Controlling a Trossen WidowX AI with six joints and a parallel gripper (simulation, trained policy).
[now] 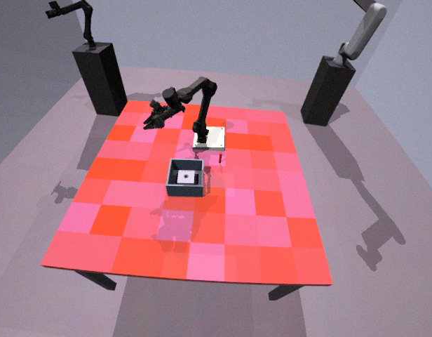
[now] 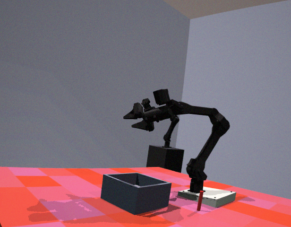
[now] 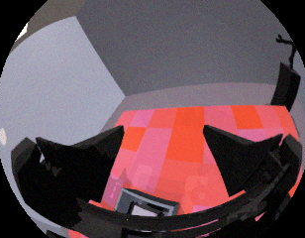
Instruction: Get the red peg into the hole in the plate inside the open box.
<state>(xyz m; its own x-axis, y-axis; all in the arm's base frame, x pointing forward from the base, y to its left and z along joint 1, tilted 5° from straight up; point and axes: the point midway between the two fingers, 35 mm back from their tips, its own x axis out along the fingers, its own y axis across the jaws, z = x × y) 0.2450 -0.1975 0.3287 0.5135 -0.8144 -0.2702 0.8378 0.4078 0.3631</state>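
The red peg [image 1: 220, 157] [image 2: 200, 200] stands upright on the table, just in front of the arm's white base and to the right of the box. The open dark grey box [image 1: 185, 190] [image 2: 152, 198] [image 3: 173, 205] stands on the table. The pale plate [image 1: 181, 178] [image 3: 142, 211] with a dark hole [image 1: 186, 176] lies at its bottom. My gripper [image 1: 147, 125] [image 2: 127, 121] [image 3: 163, 128] is open and empty, high above the table, up and to the left of the box in the top view, well away from the peg. The peg does not show in the wrist view.
The arm's white base plate [image 1: 217, 138] [image 2: 223, 193] sits behind the peg. The checkered red and pink table [image 1: 241, 225] [image 2: 9, 200] [image 3: 184, 141] carries all of these. Two dark pedestals [image 1: 100, 79] [image 1: 327, 90] with other arms stand beyond the table's back corners.
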